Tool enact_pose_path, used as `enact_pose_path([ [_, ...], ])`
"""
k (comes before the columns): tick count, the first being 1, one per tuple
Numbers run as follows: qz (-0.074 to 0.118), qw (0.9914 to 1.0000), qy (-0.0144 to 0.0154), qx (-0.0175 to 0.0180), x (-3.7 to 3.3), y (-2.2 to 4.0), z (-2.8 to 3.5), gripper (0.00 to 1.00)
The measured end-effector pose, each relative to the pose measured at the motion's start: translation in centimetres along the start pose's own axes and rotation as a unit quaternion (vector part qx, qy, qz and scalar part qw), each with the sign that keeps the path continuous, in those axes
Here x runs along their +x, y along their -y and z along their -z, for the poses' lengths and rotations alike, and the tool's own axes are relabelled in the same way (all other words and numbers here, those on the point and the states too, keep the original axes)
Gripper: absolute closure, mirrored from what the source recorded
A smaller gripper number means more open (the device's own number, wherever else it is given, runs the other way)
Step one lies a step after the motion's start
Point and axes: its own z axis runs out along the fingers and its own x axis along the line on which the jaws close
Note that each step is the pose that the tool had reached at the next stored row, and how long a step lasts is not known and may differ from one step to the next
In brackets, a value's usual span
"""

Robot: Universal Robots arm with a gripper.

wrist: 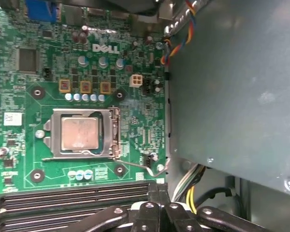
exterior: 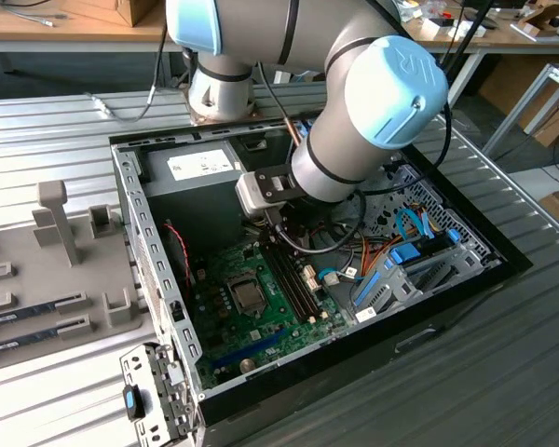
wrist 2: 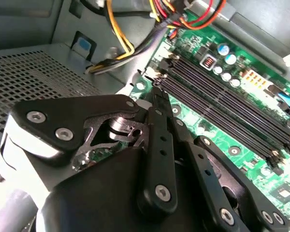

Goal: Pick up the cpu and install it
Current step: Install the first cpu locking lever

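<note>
The cpu [wrist: 79, 133], a dull silver square, already sits in its socket [wrist: 82, 134] inside a steel frame on the glossy green motherboard [wrist: 125, 58]. Beside the socket, over the long dark memory slots [wrist 2: 232, 104], hangs the matte black end effector [wrist: 157, 212], pressed together and holding nothing. I'd say backing off straight and slow suits this crowded case [exterior: 130, 186].

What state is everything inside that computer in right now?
cpu: seated in its socket, metal frame closed around it.
Computer case: side open, motherboard exposed.
Memory slots: dark, lying side by side.
Gripper: hovering above the memory slots.
</note>
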Motion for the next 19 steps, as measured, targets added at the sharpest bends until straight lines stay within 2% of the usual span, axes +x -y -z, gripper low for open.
enact_pose_path([
  [2, 0.0, 1.0, 0.0, 0.0, -0.19, -0.23, -0.07, 0.89],
  [4, 0.0, 1.0, 0.0, 0.0003, -0.34, -0.72, -0.13, 0.89],
  [10, 0.0, 1.0, 0.001, 0.0003, -0.43, -1.19, -0.19, 0.89],
  [16, 0.0, 1.0, 0.0006, 0.0003, -0.27, -1.22, -0.1, 0.89],
  [17, 0.0, 1.0, -0.0004, 0.0003, -0.27, -1.21, -0.08, 0.89],
  [19, 0.0, 0.99998, -0.0064, 0.0001, -0.28, -1.22, -0.05, 0.89],
])
